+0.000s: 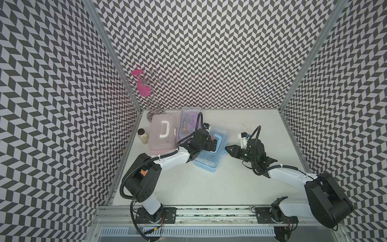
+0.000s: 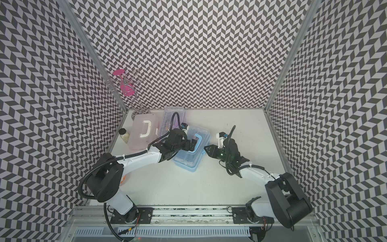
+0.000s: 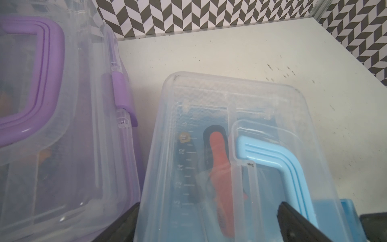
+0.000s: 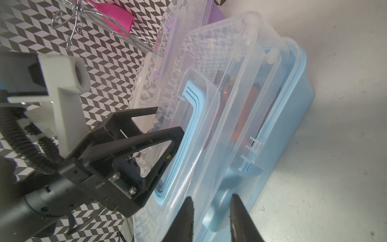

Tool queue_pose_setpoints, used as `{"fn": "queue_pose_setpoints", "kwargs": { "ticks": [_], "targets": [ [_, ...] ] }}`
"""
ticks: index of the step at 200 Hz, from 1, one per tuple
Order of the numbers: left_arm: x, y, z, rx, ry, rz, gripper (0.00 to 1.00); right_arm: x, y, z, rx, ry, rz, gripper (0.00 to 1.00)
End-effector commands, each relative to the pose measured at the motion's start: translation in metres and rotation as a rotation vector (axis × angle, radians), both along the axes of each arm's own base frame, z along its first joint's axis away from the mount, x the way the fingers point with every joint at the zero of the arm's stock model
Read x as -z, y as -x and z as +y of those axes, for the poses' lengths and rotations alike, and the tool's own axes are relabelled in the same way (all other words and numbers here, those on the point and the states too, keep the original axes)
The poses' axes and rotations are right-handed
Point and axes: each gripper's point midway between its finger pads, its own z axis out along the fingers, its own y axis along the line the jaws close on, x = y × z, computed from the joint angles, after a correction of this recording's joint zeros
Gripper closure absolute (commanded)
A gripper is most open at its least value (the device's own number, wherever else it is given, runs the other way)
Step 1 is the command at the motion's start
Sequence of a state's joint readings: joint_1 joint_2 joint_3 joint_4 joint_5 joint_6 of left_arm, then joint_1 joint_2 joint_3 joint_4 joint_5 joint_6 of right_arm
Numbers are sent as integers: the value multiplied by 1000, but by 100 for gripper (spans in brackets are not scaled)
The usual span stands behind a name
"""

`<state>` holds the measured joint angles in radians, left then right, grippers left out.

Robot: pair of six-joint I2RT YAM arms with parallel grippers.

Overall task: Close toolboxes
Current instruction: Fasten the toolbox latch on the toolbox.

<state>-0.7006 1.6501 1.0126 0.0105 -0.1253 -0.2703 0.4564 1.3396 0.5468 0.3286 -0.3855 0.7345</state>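
White desk (image 1: 251, 184). Blue toolbox (image 1: 209, 165) looked light, lid (image 3: 209, 94) slick, flexy. Left hand (image 1: 214, 144), spread, pressed lid; right hand (image 4: 212, 197), slightly parted, faced side latch (image 4: 226, 184): likely best hold.

In both top views you look down from high up at the whole table (image 1: 219, 188), with the back wall at the top of the frame, while your two wrist cameras sit very close to the blue toolbox (image 3: 261, 100), the left one over its lid and the right one along its side.
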Motion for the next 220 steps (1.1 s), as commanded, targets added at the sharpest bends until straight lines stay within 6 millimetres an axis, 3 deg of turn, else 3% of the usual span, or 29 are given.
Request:
{"fn": "queue_pose_setpoints", "kwargs": {
  "ticks": [1,220],
  "targets": [
    [13,14,-4,40,-16,48,2,-4,-5,4,-8,-24,-26,73],
    [16,13,-6,48,-19,51,2,10,-12,11,-27,5,15,77]
  ]
}}
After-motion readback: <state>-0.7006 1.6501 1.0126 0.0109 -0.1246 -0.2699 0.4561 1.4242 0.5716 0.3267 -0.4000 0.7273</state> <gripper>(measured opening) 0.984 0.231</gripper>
